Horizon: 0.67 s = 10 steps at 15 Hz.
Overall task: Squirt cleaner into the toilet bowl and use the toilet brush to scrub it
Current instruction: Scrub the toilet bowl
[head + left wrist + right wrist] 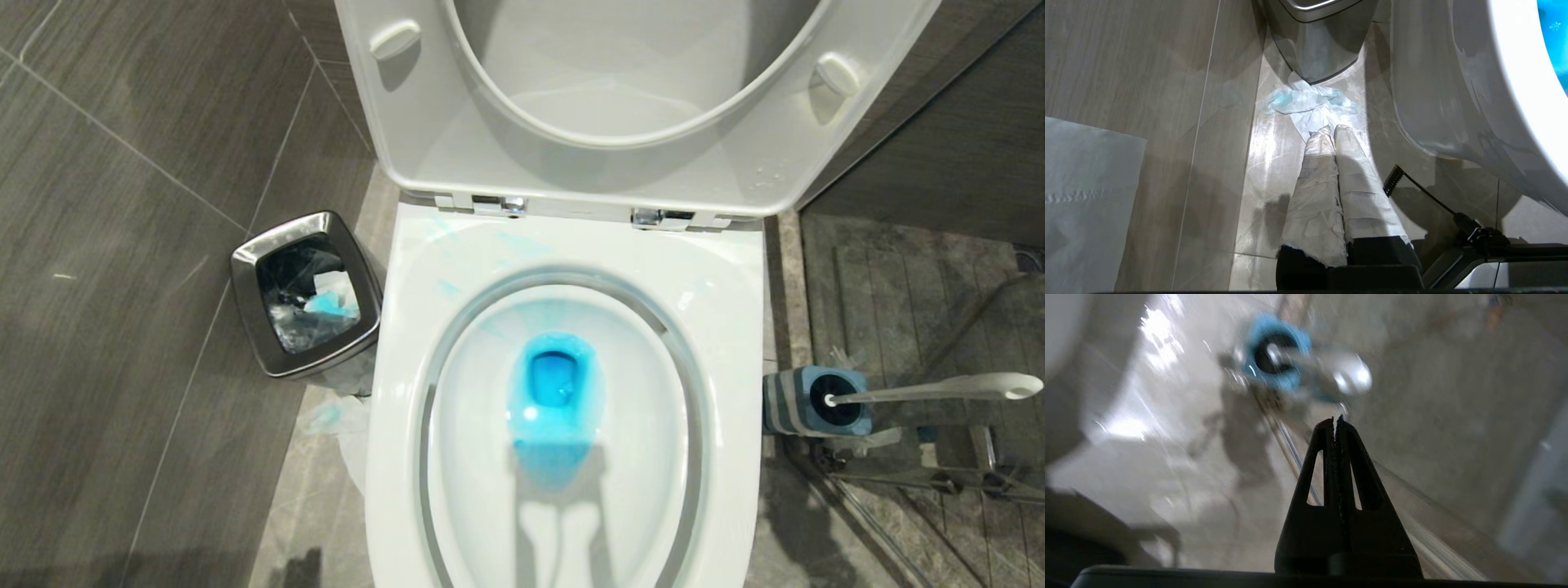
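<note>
White porcelain of the toilet bowl (563, 490) lies nearest us, cleaner (553, 384) pooled blue inside. Right of it the toilet brush (931, 390) leans in its holder (812, 402); our right gripper (1336, 417), pinched closed and empty, hovers above. We judge the handle light, stiff, slick (grasp mid-shaft). Left gripper (1330, 130), closed, idles left of the bowl.

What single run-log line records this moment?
cleaner: in toilet bowl | toilet brush: in holder | right gripper: shut, empty, above brush | left gripper: shut, near floor
</note>
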### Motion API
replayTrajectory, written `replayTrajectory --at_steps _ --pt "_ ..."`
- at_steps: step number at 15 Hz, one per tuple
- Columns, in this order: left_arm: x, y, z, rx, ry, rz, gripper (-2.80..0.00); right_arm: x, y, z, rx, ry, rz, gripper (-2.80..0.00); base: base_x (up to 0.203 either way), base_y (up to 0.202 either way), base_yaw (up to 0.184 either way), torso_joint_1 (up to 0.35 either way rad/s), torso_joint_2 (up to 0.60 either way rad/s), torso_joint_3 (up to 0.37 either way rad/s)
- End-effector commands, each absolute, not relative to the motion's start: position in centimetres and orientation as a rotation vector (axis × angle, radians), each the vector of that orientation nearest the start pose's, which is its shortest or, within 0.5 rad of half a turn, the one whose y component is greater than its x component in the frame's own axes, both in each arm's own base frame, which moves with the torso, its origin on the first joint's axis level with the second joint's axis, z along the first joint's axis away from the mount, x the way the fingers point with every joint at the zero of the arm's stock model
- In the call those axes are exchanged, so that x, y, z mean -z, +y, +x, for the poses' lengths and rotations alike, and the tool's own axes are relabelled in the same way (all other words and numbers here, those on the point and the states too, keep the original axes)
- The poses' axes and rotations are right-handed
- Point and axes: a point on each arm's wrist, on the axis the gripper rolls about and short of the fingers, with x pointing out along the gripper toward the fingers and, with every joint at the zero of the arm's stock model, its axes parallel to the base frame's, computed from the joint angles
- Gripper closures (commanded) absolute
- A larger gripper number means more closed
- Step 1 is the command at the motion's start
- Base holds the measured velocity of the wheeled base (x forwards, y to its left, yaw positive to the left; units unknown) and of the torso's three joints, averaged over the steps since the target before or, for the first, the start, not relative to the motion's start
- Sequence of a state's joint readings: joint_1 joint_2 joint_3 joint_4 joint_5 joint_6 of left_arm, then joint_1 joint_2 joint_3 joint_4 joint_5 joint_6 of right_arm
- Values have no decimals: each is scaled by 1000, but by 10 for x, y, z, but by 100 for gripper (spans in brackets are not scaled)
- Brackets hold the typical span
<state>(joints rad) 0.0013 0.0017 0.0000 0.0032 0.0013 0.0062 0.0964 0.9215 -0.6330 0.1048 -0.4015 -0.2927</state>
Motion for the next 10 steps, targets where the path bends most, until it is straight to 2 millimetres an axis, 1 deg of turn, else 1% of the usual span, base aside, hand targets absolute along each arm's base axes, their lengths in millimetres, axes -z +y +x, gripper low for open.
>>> replayTrajectory --at_steps 1,3,4,7,8,10 --pt "-75 0 -23 -3 5 6 0 -220 -8 89 301 469 -474 0 0 0 0 0 0 0" --pt "-75 0 -23 -3 5 6 0 -213 -14 78 340 511 -587 0 0 0 0 0 0 0" --pt "-75 0 -23 -3 5 6 0 -212 -14 74 326 514 -626 0 0 0 0 0 0 0" --pt "-75 0 -23 -3 5 6 0 -203 -10 74 79 471 -610 0 0 0 0 0 0 0" --pt "-75 0 -23 -3 5 6 0 -195 -8 72 -23 457 -584 0 0 0 0 0 0 0" --pt "-75 0 -23 -3 5 6 0 -173 -9 67 -67 512 -547 0 0 0 0 0 0 0"
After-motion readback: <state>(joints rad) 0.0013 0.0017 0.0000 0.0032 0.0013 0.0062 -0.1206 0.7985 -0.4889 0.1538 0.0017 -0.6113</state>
